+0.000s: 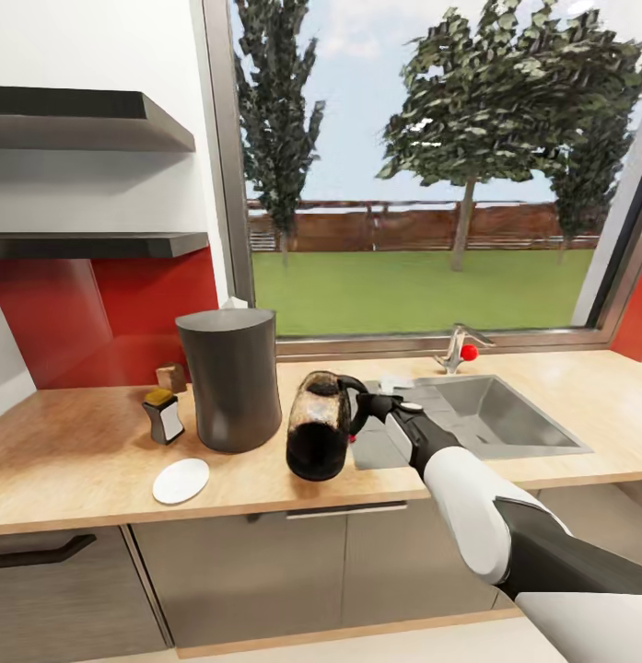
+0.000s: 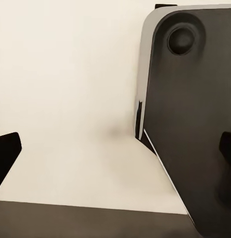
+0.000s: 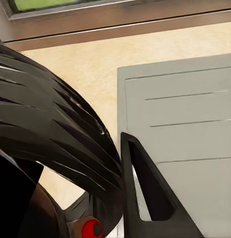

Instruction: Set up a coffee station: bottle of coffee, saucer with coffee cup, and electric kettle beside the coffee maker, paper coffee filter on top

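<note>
Reaching right tool [image 1: 374, 402] gripping tilted kettle [image 1: 319, 426]

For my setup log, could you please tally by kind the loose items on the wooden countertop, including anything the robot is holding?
Tall dark grey cylindrical coffee maker: 1
Dark electric kettle, tipped, handle in the right hand: 1
White round saucer: 1
Small coffee bottle with yellow top: 1
Small brown block: 1
Total: 5

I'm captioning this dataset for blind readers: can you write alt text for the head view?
The robot's right gripper holds a dark electric kettle by its handle, tilted above the wooden countertop beside the tall grey coffee maker. A white saucer and a small bottle of coffee sit left of the maker; a steel sink lies right, below a window.
</note>
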Tool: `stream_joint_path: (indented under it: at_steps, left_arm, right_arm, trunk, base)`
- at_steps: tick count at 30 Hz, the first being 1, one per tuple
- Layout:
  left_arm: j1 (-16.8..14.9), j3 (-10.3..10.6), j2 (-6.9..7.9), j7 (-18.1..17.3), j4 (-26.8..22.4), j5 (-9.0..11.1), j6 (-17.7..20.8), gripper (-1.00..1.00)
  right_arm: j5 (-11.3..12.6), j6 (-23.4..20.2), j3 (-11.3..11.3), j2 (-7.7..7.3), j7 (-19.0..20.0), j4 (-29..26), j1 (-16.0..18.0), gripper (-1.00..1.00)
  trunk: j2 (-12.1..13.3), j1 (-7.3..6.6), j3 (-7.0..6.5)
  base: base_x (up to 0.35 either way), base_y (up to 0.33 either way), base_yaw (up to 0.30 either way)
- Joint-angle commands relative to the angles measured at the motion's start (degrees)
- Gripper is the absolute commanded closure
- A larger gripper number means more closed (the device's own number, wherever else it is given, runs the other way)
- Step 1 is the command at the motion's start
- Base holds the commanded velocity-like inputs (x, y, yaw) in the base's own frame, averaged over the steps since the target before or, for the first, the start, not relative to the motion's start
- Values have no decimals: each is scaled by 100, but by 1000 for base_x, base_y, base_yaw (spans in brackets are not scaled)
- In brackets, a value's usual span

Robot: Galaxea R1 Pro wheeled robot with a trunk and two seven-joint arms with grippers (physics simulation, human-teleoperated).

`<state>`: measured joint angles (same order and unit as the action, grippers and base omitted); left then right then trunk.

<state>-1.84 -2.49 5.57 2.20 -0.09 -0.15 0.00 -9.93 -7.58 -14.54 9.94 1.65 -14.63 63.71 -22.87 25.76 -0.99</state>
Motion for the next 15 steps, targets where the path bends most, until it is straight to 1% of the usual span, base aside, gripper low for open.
stream_joint_path:
  at_steps: [1, 3, 7, 10, 11, 15]
  left_arm:
    - [5, -24, 8, 9, 0, -2, 0, -100]
    - [8, -23, 29, 9, 0, -2, -3, -100]
    - [8, -23, 36, 9, 0, -2, -6, -100]
    - [9, -23, 33, 9, 6, -2, -7, -100]
    - [9, -23, 32, 9, 13, -2, -8, -100]
    - [15, -23, 39, 9, 17, -2, -9, -100]
  right_arm:
    - [-53, -33, -67, 6, 11, 0, 1, 100]
    - [-53, -33, -70, 6, 11, 123, 1, 100]
    - [-53, -29, -71, 6, 11, 199, 1, 100]
    - [-53, 91, -72, 6, 11, 221, 0, 100]
    - [-53, 179, -72, 6, 11, 261, -4, 100]
    - [-53, 273, -75, 6, 11, 398, 0, 100]
  trunk:
    - [-5, 2, 2]
    - [-5, 2, 2]
    - [-5, 2, 2]
    - [-5, 2, 2]
    - [-5, 2, 2]
    - [-5, 2, 2]
  base:
    - [18, 21, 0]
    - [8, 9, 0]
    - [1, 1, 0]
    - [25, 2, 0]
    - [131, 77, 0]
    - [150, 111, 0]
